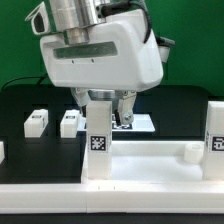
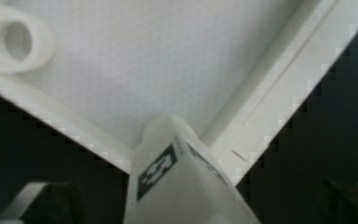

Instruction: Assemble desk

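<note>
The desk's white tabletop (image 1: 150, 165) lies rim-up at the front, with a round corner socket (image 2: 14, 44) showing in the wrist view. One white square leg (image 1: 100, 135) with a black-and-white tag stands upright on the tabletop near its rim. A second tagged leg (image 1: 214, 135) stands at the exterior view's right. My gripper (image 1: 104, 103) hangs over the first leg's top. In the wrist view this leg (image 2: 179, 175) sits between my jaws with dark gaps on both sides, so the gripper (image 2: 190, 216) is open and holds nothing.
Two more white legs (image 1: 37, 121) (image 1: 69, 122) lie loose on the black table behind the tabletop, at the exterior view's left. The marker board (image 1: 138, 122) lies flat behind my gripper. A short socket stub (image 1: 192, 153) rises from the tabletop near the right leg.
</note>
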Controlling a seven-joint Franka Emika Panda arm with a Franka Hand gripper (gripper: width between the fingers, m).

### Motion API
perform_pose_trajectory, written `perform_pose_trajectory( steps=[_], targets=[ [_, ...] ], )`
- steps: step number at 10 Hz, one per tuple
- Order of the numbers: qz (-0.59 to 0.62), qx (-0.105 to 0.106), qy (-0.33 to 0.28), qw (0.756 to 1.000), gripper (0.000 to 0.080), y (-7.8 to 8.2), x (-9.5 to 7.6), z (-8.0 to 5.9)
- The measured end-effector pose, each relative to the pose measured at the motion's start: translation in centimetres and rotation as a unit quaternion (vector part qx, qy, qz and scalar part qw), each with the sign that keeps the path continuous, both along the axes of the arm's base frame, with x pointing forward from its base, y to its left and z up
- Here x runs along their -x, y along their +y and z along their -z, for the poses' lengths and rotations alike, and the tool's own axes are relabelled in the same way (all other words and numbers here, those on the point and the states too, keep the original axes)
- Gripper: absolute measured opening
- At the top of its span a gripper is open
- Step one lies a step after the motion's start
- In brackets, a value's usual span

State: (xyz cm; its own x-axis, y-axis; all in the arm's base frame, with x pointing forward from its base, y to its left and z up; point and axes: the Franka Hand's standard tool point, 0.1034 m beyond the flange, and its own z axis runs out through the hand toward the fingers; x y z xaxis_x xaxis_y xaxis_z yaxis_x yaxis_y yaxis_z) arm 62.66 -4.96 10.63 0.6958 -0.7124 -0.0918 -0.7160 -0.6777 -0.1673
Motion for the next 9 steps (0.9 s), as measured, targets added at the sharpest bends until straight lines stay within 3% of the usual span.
perform_pose_trajectory(
  steps=[2,3,5,6,7,8,9],
  targets=[
    [-0.212,0.041,-0.027,0.976,0.0649,-0.72,-0.46,-0.33],
    [-0.274,0.049,-0.035,0.96,0.0649,-0.42,-0.64,-0.15],
    [-0.267,0.05,-0.035,0.962,0.0649,-0.15,-0.69,-0.04],
    [-0.267,0.05,-0.035,0.962,0.0555,-0.21,-0.68,-0.03],
    [-0.241,0.047,-0.031,0.969,0.0382,-0.13,-0.69,-0.02],
    [-0.203,0.047,-0.025,0.978,0.0382,-0.17,-0.67,0.0],
    [-0.184,0.048,-0.021,0.982,0.0298,-0.57,-0.53,0.09]
  ],
)
